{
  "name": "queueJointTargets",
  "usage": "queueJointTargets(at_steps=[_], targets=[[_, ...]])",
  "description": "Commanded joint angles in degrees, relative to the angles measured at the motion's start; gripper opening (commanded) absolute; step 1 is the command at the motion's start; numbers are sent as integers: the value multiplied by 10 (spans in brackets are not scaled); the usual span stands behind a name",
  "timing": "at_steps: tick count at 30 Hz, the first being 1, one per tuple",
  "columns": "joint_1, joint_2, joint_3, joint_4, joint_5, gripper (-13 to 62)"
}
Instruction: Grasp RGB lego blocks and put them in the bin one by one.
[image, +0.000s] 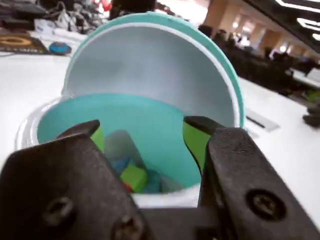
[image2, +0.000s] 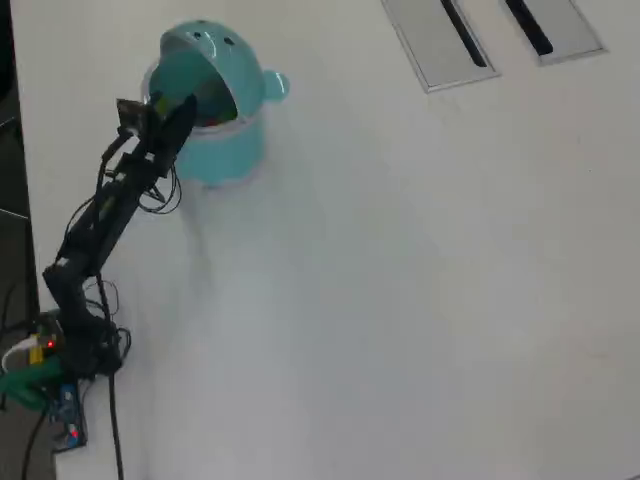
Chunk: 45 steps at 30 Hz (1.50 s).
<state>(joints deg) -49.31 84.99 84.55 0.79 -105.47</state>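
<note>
Inside bin (image: 165, 135): lego blocks (image: 134, 176).

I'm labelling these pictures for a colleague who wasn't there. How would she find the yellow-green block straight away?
On the white table, find the teal bin under the gripper. The yellow-green block lies on its floor, brighter than the blue block beside it.

Open-plan office or shared lab: long white tabletop (image2: 420, 300) with cable-port covers (image2: 437, 40) near far edge, ceiling strip lights (image: 300, 10), rows of desks behind.
</note>
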Motion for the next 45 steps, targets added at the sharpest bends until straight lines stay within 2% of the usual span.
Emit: queueJointTargets(at_steps=[1,7,12,19,27,45], targets=[[29,74,4,5,-11,281],[113,193,117,10,-54,287],[187,270,198,11,-62,368],[246,355,291,10,-92,337],[407,457,395,12,-96,330],[595,504,468,9,-94,353]])
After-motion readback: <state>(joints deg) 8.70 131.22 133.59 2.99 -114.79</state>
